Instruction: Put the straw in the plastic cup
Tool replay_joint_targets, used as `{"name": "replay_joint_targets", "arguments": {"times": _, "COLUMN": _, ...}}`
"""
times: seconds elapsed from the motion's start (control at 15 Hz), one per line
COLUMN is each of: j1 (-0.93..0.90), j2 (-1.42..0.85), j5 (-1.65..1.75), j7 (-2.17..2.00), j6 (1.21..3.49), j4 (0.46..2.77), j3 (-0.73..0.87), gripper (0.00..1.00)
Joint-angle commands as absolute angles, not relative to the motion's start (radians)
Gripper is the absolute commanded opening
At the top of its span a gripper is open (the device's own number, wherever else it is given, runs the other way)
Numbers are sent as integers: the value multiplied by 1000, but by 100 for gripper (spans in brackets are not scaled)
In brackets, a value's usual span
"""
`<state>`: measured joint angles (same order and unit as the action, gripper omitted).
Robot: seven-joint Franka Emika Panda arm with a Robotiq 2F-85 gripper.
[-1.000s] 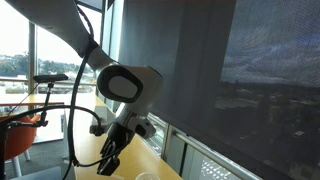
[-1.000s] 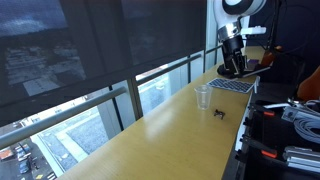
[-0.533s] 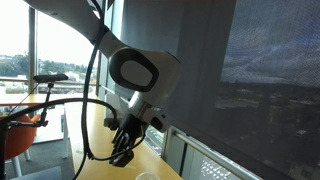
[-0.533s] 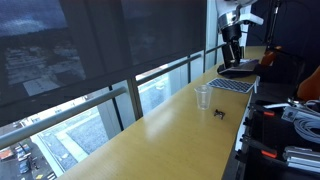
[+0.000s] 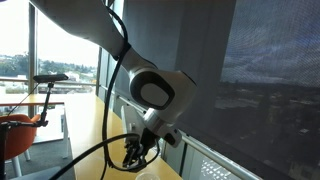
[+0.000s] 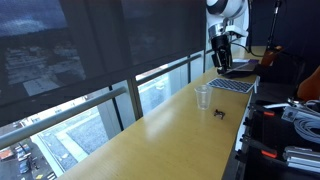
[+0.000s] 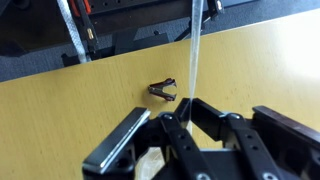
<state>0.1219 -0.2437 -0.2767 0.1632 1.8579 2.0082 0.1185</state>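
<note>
Running along the window, a long wooden counter [image 6: 150, 140] is recorded in both exterior views. The robot arm [image 5: 150, 90] is held over its far end, with the gripper [image 7: 186, 118] pointed down at the wood. The jaws are seen nearly closed in the wrist view, pinched on the straw [image 7: 194, 50], a thin whitish translucent tube projecting straight out from between the fingers. The plastic cup [image 6: 203, 97] is stood upright on the counter, nearer the window-side edge than the room-side edge and apart from the gripper; the straw is not in it. A small dark clip-like object [image 7: 164, 90] is noted lying on the wood near the plastic cup, toward the room-side edge, touched by nothing
</note>
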Motion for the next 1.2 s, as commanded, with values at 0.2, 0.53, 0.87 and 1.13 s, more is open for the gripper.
{"name": "replay_joint_targets", "arguments": {"times": 0.2, "j1": 157, "j2": -427, "j5": -360, "j7": 161, "j6": 1789, "j4": 1837, "j3": 77, "gripper": 3}}
{"name": "replay_joint_targets", "arguments": {"times": 0.53, "j1": 180, "j2": -508, "j5": -372, "j7": 146, "j6": 1764, "j4": 1761, "j3": 72, "gripper": 3}}
{"name": "replay_joint_targets", "arguments": {"times": 0.87, "j1": 194, "j2": -533, "j5": -373, "j7": 129, "j6": 1738, "j4": 1735, "j3": 68, "gripper": 3}}
{"name": "replay_joint_targets", "arguments": {"times": 1.13, "j1": 187, "j2": -517, "j5": -382, "j7": 111, "j6": 1725, "j4": 1760, "j3": 60, "gripper": 3}}
